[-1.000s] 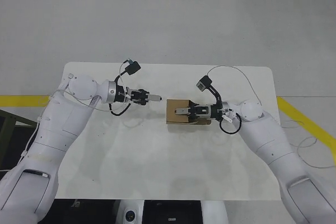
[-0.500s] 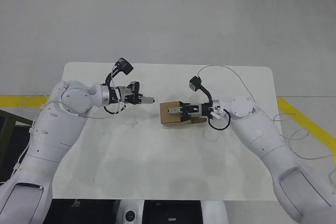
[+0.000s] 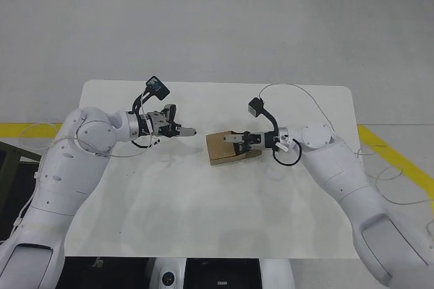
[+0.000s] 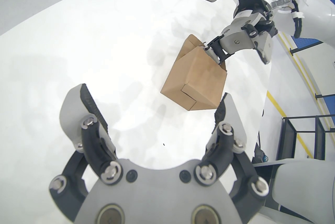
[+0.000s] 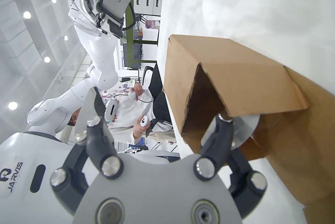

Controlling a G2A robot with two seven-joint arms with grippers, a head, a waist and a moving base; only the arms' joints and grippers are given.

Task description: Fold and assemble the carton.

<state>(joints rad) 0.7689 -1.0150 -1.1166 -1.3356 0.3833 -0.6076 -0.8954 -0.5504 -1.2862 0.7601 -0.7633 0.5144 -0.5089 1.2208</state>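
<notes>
The right gripper is spread open with one finger inside the brown carton, and the left gripper hovers open near it.

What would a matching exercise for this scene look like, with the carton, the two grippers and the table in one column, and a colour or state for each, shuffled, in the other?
Column one:
1. carton
2. left gripper
3. right gripper
4. table

Column two:
A. white, lies under the carton
B. open, apart from the carton
C. brown, one end open
D. open, one finger inside the carton

Pairs: 1-C, 2-B, 3-D, 4-A.
</notes>
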